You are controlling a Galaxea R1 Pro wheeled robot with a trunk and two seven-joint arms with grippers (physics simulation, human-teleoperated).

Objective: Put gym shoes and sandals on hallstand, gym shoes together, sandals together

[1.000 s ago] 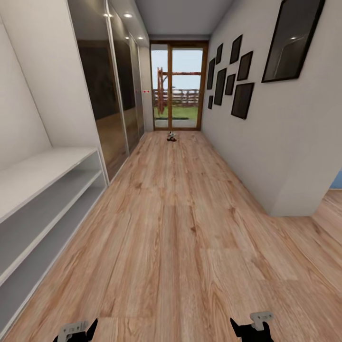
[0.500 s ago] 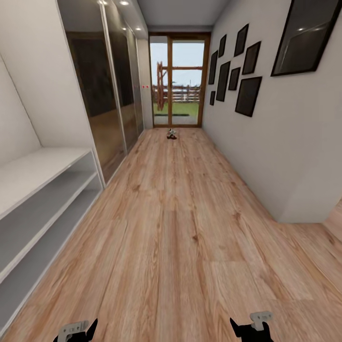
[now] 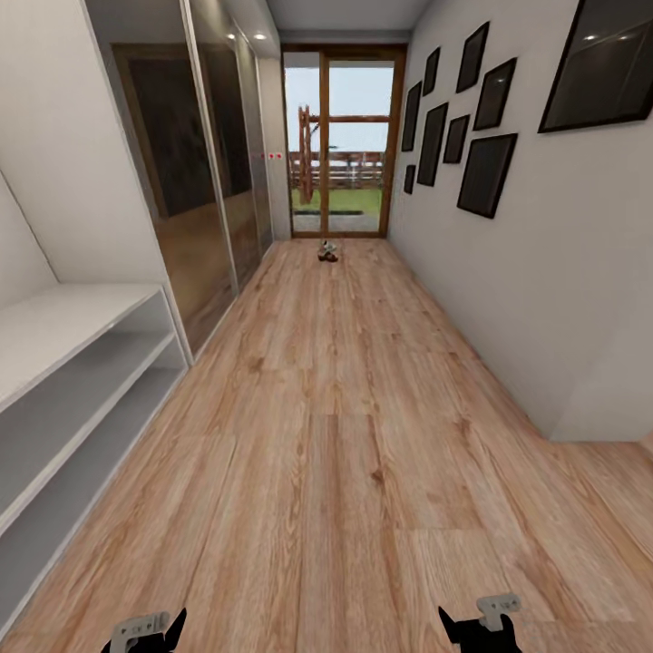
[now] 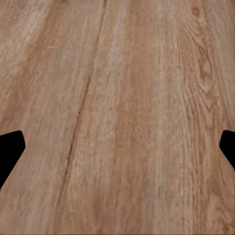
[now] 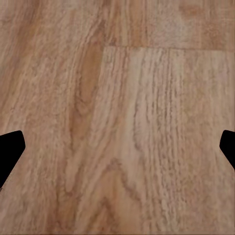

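Small dark cluster of shoes [image 3: 328,251] on the corridor floor [image 3: 345,435] by the glass door [image 3: 340,141]: too small to tell which or how many. Left end effector [image 3: 145,632] and right end effector [image 3: 481,626] cut off by bottom edge. White shelf unit [image 3: 73,399] cropped at left.

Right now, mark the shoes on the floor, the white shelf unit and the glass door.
shoes [image 3: 327,251], head view, middle of the small far-off cluster.
white shelf unit [image 3: 63,317], head view, bare top board.
glass door [image 3: 343,136], head view, central wooden upright.
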